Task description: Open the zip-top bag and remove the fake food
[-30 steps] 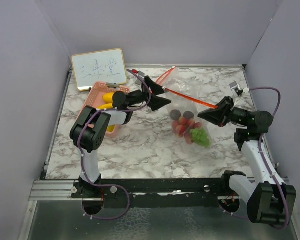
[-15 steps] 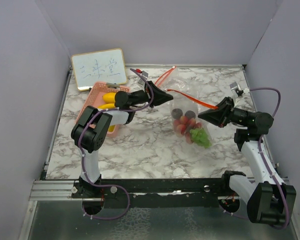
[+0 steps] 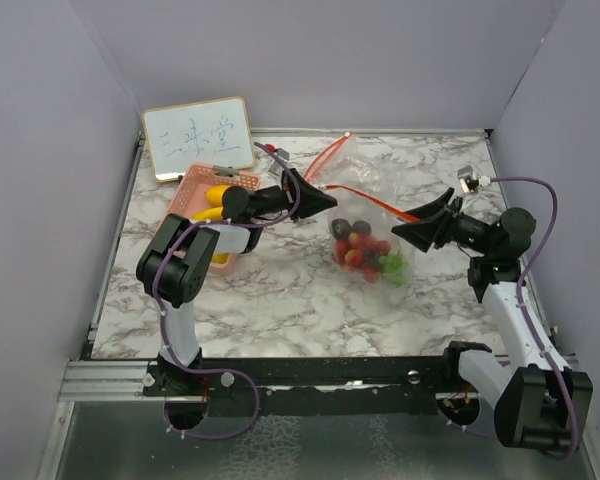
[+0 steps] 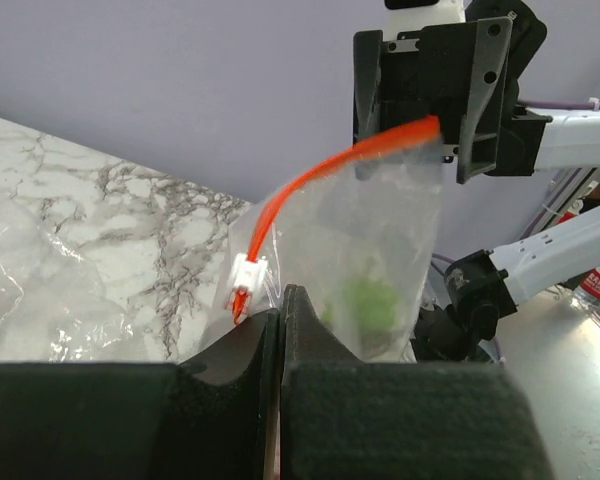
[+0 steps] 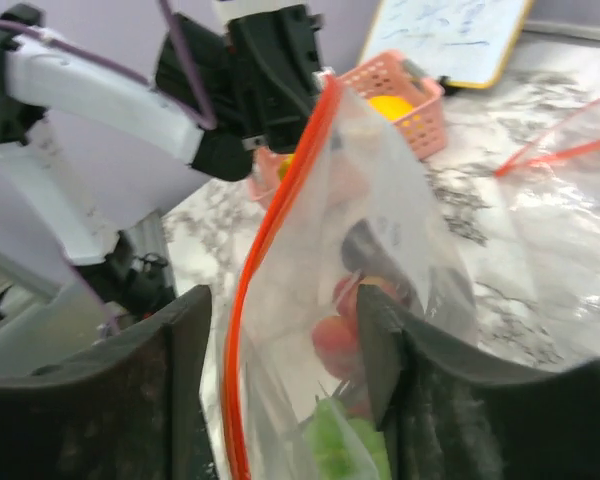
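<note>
The clear zip-top bag [image 3: 365,225] with an orange zip strip [image 3: 372,196] hangs between my two grippers above the table's middle. The fake food [image 3: 362,250], red, green and dark pieces, sits in its sagging bottom. My left gripper [image 3: 328,198] is shut on the bag's left top edge, just beside the white slider [image 4: 248,272]. My right gripper [image 3: 420,215] is open at the bag's right end. The orange strip [image 5: 280,190] runs loose between its spread fingers [image 5: 380,335]. Red and green pieces [image 5: 335,335] show through the plastic.
A pink basket [image 3: 195,215] with yellow fruit [image 3: 218,195] stands left of the bag, below my left arm. A small whiteboard [image 3: 198,137] leans at the back left. A second, flat clear bag [image 3: 330,155] lies behind. Purple walls close in three sides.
My left gripper shut on the bag's left edge. My right gripper then opened off the right edge, and the bag with the food sagged and swung a little left.
</note>
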### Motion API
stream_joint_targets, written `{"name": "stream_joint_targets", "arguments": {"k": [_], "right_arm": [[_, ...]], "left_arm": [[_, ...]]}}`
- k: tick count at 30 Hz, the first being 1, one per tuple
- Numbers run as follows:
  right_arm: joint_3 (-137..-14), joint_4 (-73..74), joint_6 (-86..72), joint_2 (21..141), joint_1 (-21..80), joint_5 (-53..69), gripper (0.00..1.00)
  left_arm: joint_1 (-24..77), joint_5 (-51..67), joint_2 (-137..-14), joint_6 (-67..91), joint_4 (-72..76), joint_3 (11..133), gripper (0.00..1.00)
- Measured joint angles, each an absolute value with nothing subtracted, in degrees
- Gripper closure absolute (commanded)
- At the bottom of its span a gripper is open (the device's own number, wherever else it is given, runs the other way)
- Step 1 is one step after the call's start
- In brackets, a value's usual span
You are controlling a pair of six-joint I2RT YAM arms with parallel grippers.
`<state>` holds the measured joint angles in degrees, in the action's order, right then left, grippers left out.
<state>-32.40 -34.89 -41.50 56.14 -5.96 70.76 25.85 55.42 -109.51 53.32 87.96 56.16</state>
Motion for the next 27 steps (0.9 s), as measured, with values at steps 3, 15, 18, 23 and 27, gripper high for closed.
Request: {"name": "stream_joint_targets", "arguments": {"k": [3, 15, 18, 23, 27], "right_arm": [[-32.4, -27.03, -35.27, 54.24, -5.96, 64.16, 0.18], [-32.77, -16.67, -22.44, 49.1, -5.32, 54.33, 0.23], [-34.98, -13.52, -18.2, 51.64, -0.23, 52.03, 0.23], [-41.56, -7.57, -9.5, 55.77, 18.7, 40.34, 0.23], [-47.99, -5.5, -2.61, 61.6, 32.01, 27.0, 0.31]], "left_arm": [[24.53, 56.75, -109.6, 53.32, 87.96, 55.35, 1.0], [24.01, 65.21, -113.82, 54.81, 88.03, 56.45, 1.0], [24.97, 67.16, -114.26, 55.44, 88.05, 57.93, 1.0], [26.02, 68.6, -115.68, 56.07, 88.07, 58.7, 1.0], [26.28, 69.08, -116.18, 56.23, 88.07, 58.7, 1.0]]}}
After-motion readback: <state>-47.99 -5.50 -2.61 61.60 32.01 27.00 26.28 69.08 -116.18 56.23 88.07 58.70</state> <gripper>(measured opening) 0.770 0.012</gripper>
